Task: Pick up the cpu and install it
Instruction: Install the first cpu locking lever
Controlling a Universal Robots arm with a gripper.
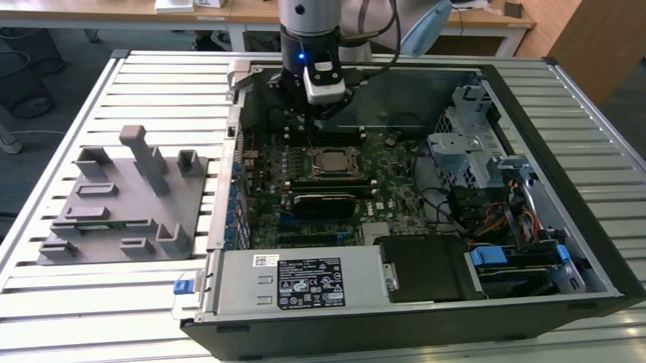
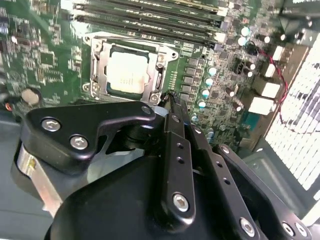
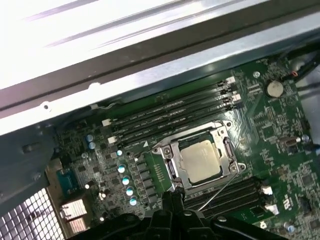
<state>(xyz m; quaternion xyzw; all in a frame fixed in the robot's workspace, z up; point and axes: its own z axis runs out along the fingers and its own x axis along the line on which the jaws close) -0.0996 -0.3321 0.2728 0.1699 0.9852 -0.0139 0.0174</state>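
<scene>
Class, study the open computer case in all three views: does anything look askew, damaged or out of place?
Nothing stands out. The cpu lies flat and square inside the socket frame on the motherboard, with the gripper above a corner of the socket. The memory slots run straight and parallel.

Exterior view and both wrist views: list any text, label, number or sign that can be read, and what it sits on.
None can be read.
White and black labels on the grey metal box at the case's front edge: print too small.
cpu in its socket: faint marks on the metal top, in both wrist views, illegible.
Motherboard: white printing blurred.
Claw: no marking visible.
</scene>
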